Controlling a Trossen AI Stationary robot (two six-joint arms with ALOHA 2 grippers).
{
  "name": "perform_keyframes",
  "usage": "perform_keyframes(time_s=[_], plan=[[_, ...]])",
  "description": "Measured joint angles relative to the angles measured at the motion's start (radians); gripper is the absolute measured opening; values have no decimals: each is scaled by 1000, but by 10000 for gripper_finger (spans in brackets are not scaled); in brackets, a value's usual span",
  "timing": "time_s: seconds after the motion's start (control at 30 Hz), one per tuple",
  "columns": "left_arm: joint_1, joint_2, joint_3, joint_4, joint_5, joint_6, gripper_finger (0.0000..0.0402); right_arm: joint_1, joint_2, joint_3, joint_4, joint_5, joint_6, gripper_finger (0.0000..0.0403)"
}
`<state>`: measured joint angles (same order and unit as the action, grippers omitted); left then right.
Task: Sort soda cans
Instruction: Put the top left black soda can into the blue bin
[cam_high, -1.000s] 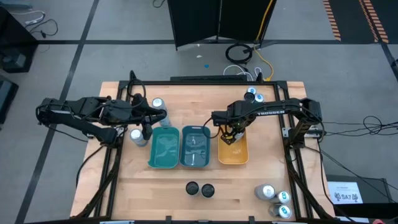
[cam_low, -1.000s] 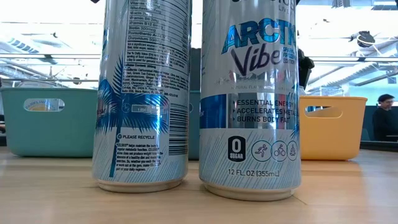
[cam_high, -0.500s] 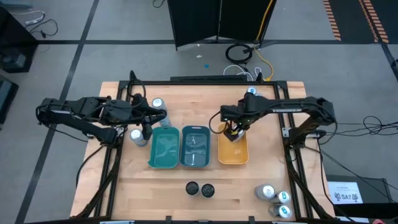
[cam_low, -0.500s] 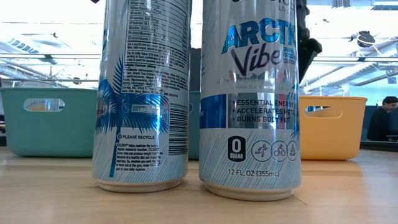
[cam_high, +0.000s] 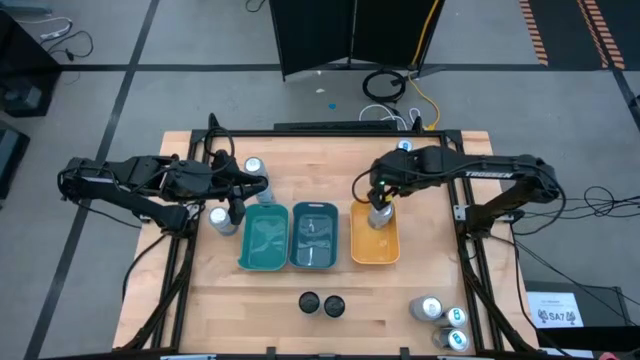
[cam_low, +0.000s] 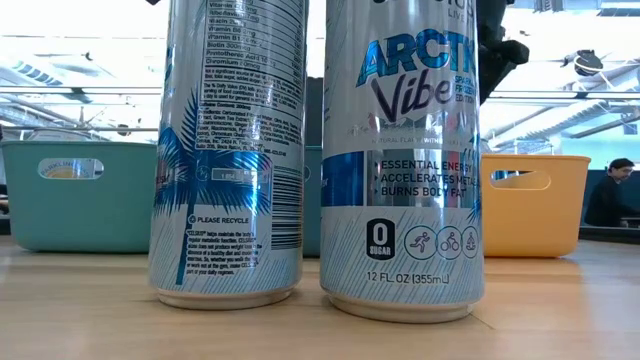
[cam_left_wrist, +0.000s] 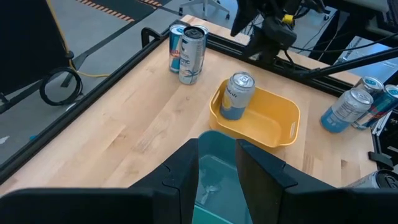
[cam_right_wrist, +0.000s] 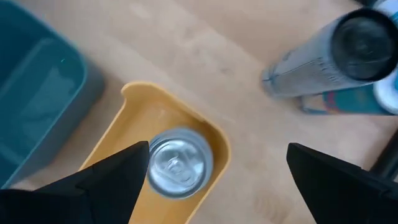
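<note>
A silver can with blue-white markings stands upright on its base in the far end of the orange tray. My right gripper hovers above it, open wide and touching nothing. My left gripper is open over the far left corner of a teal tray. Other cans stand on the table: two by the far edge, two near the left arm, and two dark-topped ones by the near edge.
A second teal tray sits between the first teal tray and the orange one. Three cans stand at the near right corner. In the low view two cans fill the foreground. Bare wood lies between the trays and the near edge.
My right gripper has risen out of the orange tray and drawn back a little toward the far edge. The can it was over now shows standing alone in the tray.
</note>
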<state>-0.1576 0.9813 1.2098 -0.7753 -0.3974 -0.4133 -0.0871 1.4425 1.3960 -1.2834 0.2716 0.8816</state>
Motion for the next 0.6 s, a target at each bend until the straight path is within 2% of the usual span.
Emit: perform_keyframes(time_s=[0.2, 0.37, 0.6], plan=[[0, 0, 0, 0, 0, 0, 116, 0, -42, 0, 0, 67, 9, 373], [0, 0, 0, 1, -1, 0, 116, 0, -118, 0, -22, 84, 53, 373], [0, 0, 0, 6, -1, 0, 116, 0, -222, 0, -236, 146, 235, 373]])
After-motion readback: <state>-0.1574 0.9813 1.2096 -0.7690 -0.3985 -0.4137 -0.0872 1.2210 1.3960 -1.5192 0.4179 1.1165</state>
